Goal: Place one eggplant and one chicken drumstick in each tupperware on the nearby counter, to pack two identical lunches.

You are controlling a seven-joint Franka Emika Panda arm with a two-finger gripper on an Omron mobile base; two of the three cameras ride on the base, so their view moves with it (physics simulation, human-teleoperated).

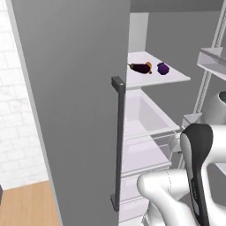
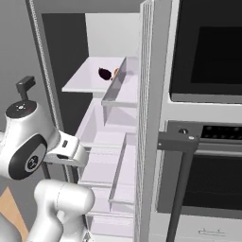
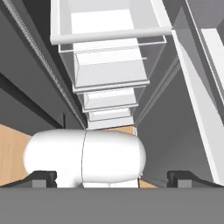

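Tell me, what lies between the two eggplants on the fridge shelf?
A small orange item lies between the long eggplant and the round eggplant, in the left base view.

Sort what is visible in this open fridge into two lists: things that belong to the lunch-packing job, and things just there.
Job:
- long eggplant on the upper fridge shelf
- round eggplant beside it on that shelf
- gripper, open, holding nothing

Just there:
- orange item behind the long eggplant, too hidden to name
- fridge door handle
- clear fridge drawers
- oven

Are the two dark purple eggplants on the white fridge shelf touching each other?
Apart. In the left base view, bare white shelf shows between the long dark purple eggplant and the rounder purple eggplant.
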